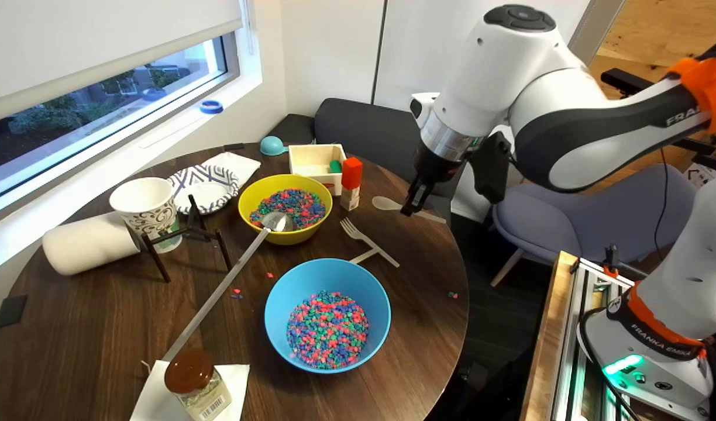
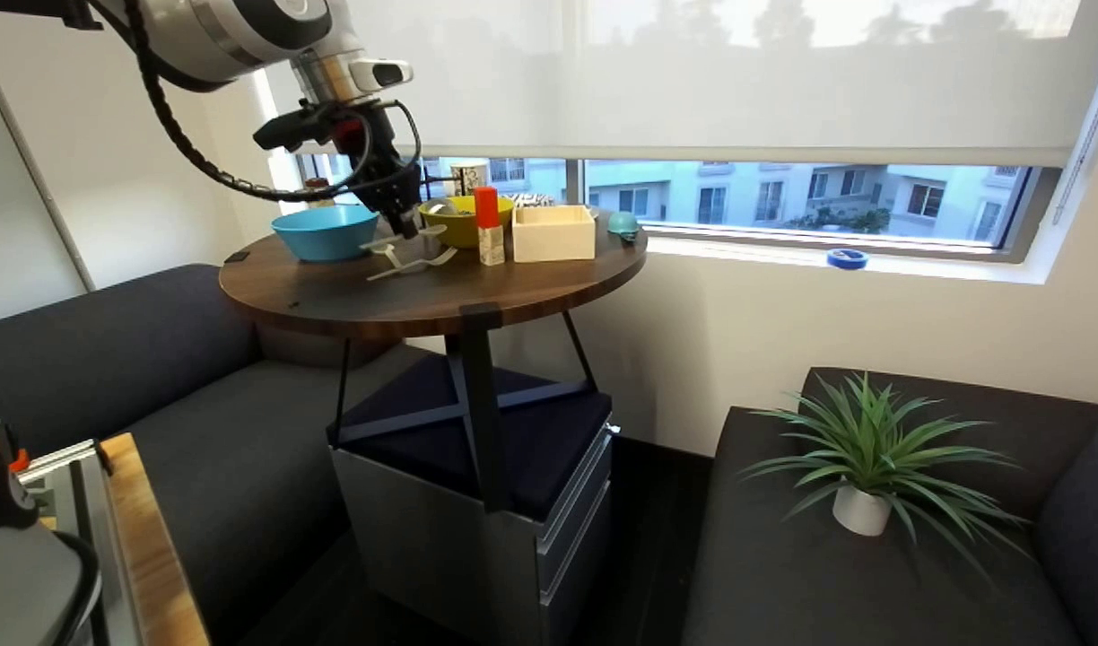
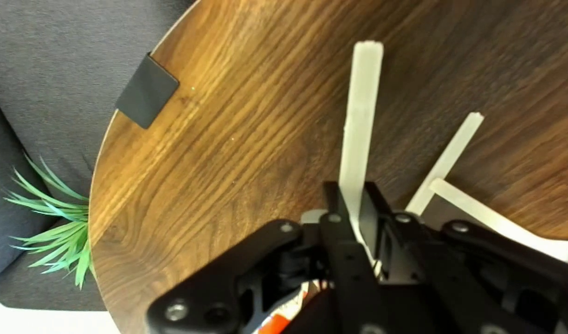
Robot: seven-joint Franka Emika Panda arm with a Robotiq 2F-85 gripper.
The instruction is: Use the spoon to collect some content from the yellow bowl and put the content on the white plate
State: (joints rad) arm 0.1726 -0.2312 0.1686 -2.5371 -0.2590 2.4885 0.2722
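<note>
Two black fingers (image 3: pixel 344 255), and you have the slim pale plastic spoon (image 3: pixel 361 116) pinched by its handle, near the pale fork (image 1: pixel 368 241); tiny multicoloured beads (image 1: pixel 293 204) sit in the round bright-yellow bowl (image 1: pixel 299 236).

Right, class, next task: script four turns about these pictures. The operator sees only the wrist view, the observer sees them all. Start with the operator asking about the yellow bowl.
Operator: I see the spoon between the fingers. Is anything over the beads in the yellow bowl?
Observer: Yes, an exterior view shows a ladle's head over them, near the rim.
Operator: And where's the patterned plate?
Observer: On the window side of that bowl.
</note>
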